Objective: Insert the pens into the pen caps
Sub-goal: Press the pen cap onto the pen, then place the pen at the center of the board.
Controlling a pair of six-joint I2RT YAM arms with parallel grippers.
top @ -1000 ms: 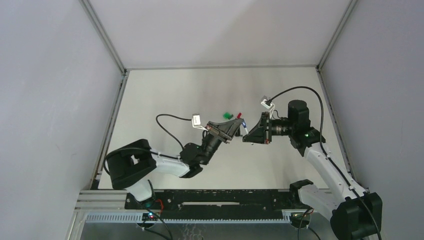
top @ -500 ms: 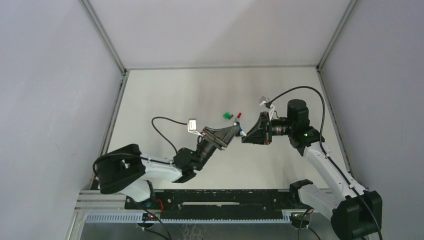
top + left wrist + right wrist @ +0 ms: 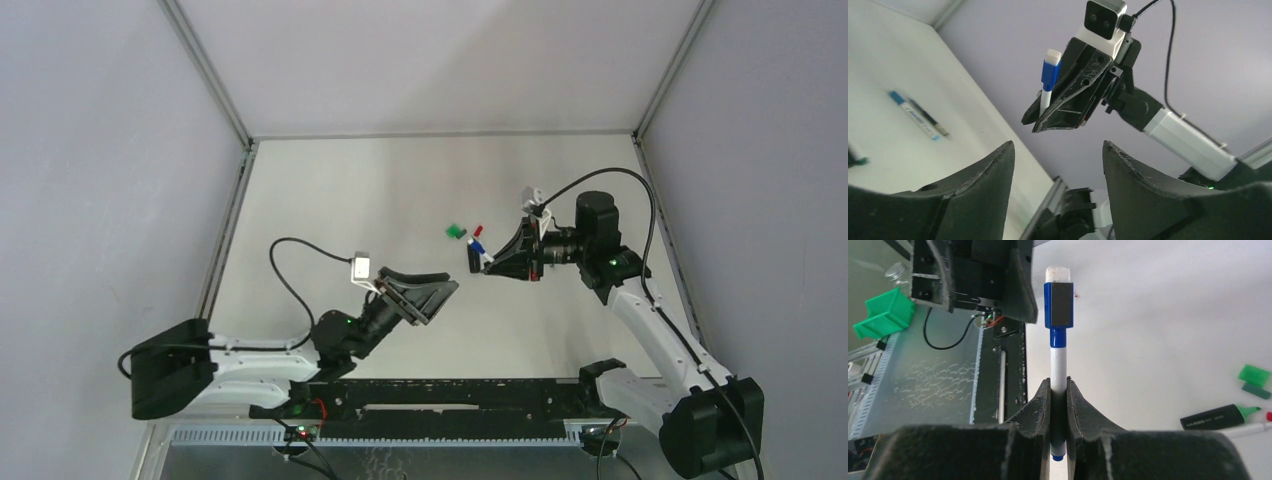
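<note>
My right gripper is shut on a white pen, held in the air over the table. A blue pen cap with a white end sits on the pen's tip. The left wrist view shows that same capped pen sticking out of the right gripper. My left gripper is open and empty, apart from the pen, below and left of it. A black-barrelled pen, a red-ended white pen and a green cap lie on the table.
Two more pens lie side by side on the white table in the left wrist view. A black rail runs along the near table edge. A green bin sits beyond that edge. Grey walls close in both sides.
My left gripper has opened, let go of the blue cap and drawn back toward the near left. The cap stays on the pen in the right gripper, which shifted slightly toward the far side.
</note>
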